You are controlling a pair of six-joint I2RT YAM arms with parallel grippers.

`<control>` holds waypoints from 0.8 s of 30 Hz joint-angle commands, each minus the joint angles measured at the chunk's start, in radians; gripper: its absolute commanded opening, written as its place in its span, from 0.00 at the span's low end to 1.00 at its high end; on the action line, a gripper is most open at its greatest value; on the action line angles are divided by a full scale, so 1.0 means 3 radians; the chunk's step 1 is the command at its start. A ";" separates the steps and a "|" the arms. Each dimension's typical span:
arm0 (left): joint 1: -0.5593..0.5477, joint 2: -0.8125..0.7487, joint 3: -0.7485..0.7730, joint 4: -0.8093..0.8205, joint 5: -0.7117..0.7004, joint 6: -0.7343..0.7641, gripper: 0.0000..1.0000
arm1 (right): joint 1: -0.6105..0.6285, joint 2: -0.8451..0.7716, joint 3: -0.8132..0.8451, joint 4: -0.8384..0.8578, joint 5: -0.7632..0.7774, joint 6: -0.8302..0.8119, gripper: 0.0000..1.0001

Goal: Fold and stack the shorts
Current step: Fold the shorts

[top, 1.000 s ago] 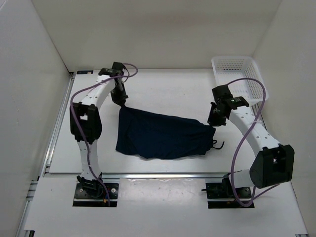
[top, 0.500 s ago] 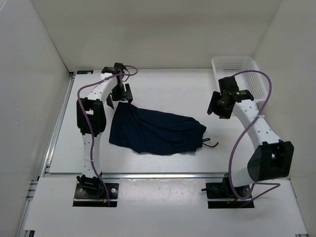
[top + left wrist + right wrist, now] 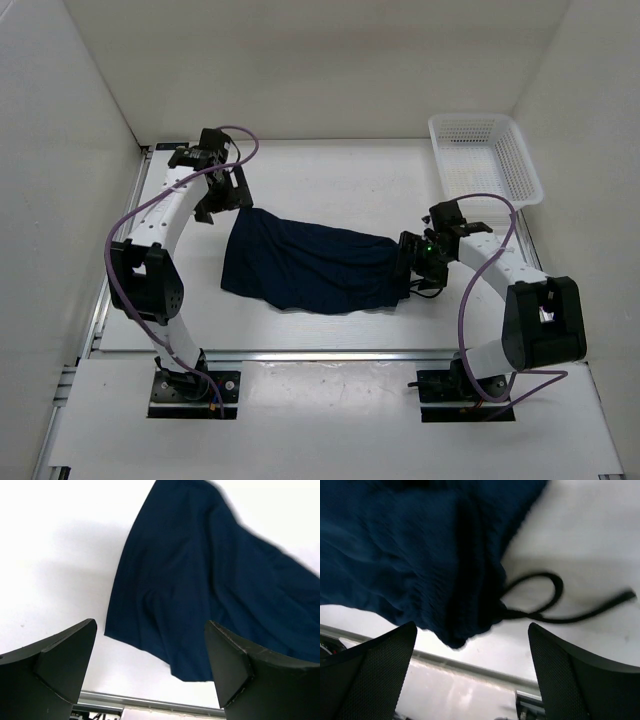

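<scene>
The dark navy shorts (image 3: 310,265) lie flat across the middle of the table, legs to the left and waistband to the right. My left gripper (image 3: 222,198) hovers open just off their far left corner; its wrist view looks down on the leg cloth (image 3: 200,575), with nothing between the fingers (image 3: 60,665). My right gripper (image 3: 408,262) stands open low over the waistband end. In the right wrist view the gathered waistband (image 3: 420,550) and the black drawstring (image 3: 545,605) lie on the table in front of the wide-apart fingers (image 3: 560,670).
A white mesh basket (image 3: 485,155) stands at the back right corner. White walls close in the table on the left, back and right. A metal rail (image 3: 330,355) runs along the table's near edge.
Both grippers have opened and let go of the shorts, which settled flat, slightly further left. The left gripper drew back to the left; the right one lifted, then came down at the waistband end.
</scene>
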 commanded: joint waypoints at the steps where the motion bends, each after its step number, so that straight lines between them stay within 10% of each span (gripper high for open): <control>1: 0.0074 -0.0025 -0.0336 0.0189 0.0074 -0.0063 1.00 | 0.0063 0.0133 -0.0031 0.0461 -0.0215 0.0061 0.93; 8: 0.0074 -0.0133 -0.0582 0.0266 0.0140 -0.0063 1.00 | 0.0211 0.0593 -0.0093 0.0769 0.0036 0.0271 0.64; 13: 0.0074 -0.0133 -0.0750 0.0378 0.0252 -0.0063 1.00 | 0.0211 0.0456 0.0024 0.0489 0.0413 0.0205 0.01; 24: 0.0074 -0.0103 -0.1205 0.0537 0.0370 -0.0063 0.94 | 0.0211 -0.0077 0.0735 -0.0688 0.1462 0.0113 0.00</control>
